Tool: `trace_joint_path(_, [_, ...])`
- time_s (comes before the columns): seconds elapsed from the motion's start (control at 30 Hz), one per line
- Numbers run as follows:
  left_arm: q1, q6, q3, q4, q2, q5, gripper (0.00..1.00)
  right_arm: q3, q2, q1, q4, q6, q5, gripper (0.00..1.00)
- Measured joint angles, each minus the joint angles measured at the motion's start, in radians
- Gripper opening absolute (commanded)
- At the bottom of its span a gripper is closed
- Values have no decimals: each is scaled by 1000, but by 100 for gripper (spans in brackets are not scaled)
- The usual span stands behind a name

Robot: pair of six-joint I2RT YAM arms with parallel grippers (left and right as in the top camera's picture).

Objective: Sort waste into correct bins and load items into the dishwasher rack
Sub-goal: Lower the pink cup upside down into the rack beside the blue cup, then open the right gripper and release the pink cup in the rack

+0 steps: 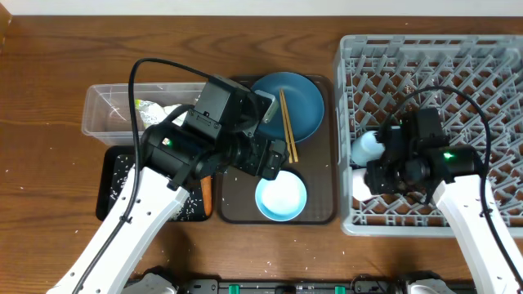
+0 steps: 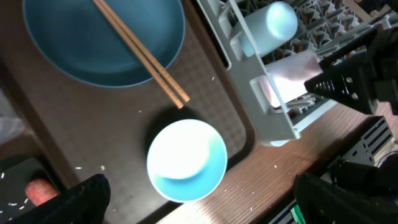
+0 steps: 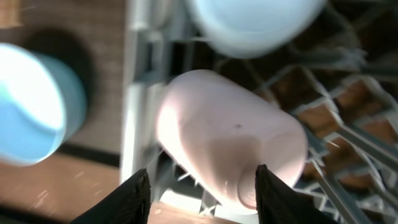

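My left gripper (image 1: 274, 159) (image 2: 199, 190) hangs open and empty over the light blue bowl (image 1: 281, 198) (image 2: 186, 160), which stands on the brown serving tray (image 1: 315, 208). Behind it, the chopsticks (image 1: 288, 126) (image 2: 140, 53) rest across the dark blue dish (image 1: 286, 104) (image 2: 106, 37). In the dishwasher rack (image 1: 433, 73) (image 3: 140, 93) the pink cup (image 1: 359, 184) (image 3: 230, 143) lies on its side beside the light blue cup (image 1: 368, 147) (image 3: 255, 22). My right gripper (image 1: 372, 175) (image 3: 202, 193) straddles the pink cup, open, with a gap at its left finger.
The clear tub (image 1: 102, 114) holds crumpled white tissue (image 1: 159, 114). Rice grains are scattered in the black tray (image 1: 114, 184). A small orange carrot (image 1: 207, 196) (image 2: 38, 191) lies in that tray, at its right edge. The table's front edge is close below the bowl.
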Motion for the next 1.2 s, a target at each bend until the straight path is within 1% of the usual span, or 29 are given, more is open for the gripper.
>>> trace_joint_path(0.27, [0, 0, 0, 0, 0, 0, 96, 46, -18, 4, -25, -69, -210, 54])
trace_joint_path(0.6, [0, 0, 0, 0, 0, 0, 96, 47, -22, 4, -32, -85, -256, 55])
trace_joint_path(0.8, [0, 0, 0, 0, 0, 0, 96, 47, -22, 4, -32, -85, -234, 55])
trace_joint_path(1.0, [0, 0, 0, 0, 0, 0, 96, 47, -22, 4, -33, -78, -168, 60])
trace_joint_path(1.1, [0, 0, 0, 0, 0, 0, 96, 47, -22, 4, -39, -40, -107, 62])
trace_joint_path(1.2, [0, 0, 0, 0, 0, 0, 96, 47, -22, 4, -60, 33, -8, 62])
